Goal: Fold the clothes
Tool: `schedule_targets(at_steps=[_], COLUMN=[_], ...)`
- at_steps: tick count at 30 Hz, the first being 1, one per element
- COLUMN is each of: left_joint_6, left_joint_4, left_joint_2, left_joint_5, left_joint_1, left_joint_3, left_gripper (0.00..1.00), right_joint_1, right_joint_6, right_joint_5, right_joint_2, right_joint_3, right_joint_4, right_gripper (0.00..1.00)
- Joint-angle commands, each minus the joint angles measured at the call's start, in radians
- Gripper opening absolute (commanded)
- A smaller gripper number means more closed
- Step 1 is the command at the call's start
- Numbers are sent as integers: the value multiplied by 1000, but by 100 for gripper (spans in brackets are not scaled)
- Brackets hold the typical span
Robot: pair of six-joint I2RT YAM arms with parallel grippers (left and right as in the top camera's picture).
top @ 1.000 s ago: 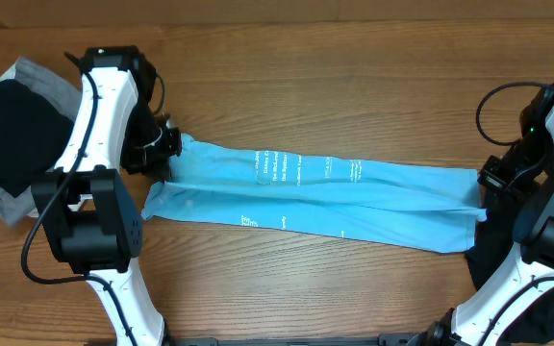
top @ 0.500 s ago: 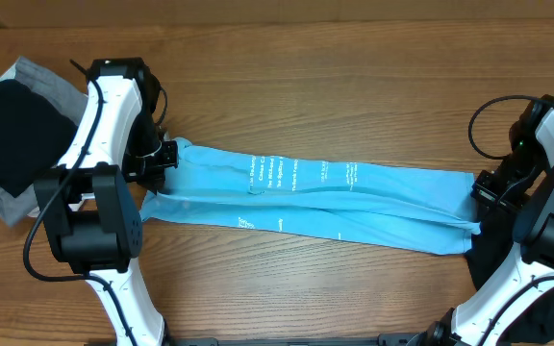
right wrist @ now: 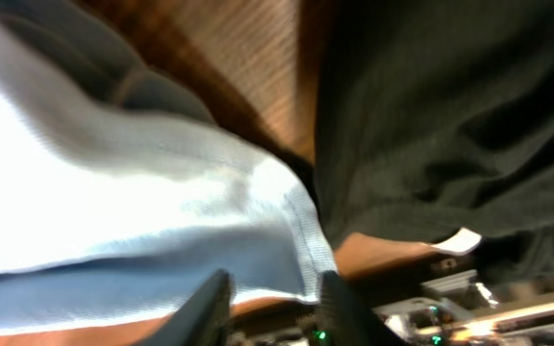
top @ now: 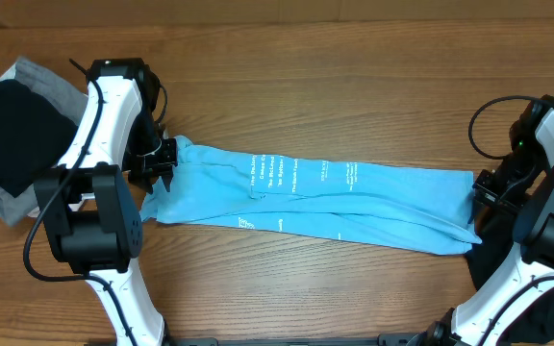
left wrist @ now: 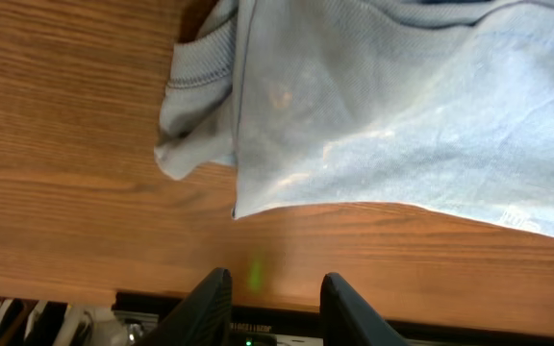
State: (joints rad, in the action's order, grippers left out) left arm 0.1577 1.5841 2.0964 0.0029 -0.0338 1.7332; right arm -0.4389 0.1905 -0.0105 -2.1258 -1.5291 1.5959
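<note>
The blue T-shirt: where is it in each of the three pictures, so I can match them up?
Overhead: the blue T-shirt lies as a long band across the middle.
Left wrist: the shirt fills the upper right, one end bunched.
Right wrist: the shirt is pale cloth at left, beside the black garment.
Shared landmark: the wooden table.

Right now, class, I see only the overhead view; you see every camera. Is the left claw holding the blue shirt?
Observer: No. The left claw is open over bare table; the edge of the blue shirt lies beyond its tips.
Operator: And the right claw?
Observer: The right claw is open too, with the shirt's hem corner reaching between its fingers.
Operator: What lies beside that hem?
Observer: A black garment, right against it, with a white tag at its edge.
</note>
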Motion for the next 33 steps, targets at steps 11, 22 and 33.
schedule_targets(at_steps=[11,22,33], left_joint_6=[-5,-5,0], left_joint_4=[-119,-229,-260], left_joint_2=[-32,-32,-32], left_joint_5=[121,147,143], left_joint_1=[23,55,158], left_joint_3=[-1,-1,-1], left_gripper=[33,35,37], right_joint_1=[-6,-6,-5], right_joint_6=[-104,-118,-244], right_joint_5=[15,29,209], right_joint_2=[29,29,29], right_joint_3=[34,43,43], right_joint_4=[-129,-174,-172], right_gripper=[59,60,61])
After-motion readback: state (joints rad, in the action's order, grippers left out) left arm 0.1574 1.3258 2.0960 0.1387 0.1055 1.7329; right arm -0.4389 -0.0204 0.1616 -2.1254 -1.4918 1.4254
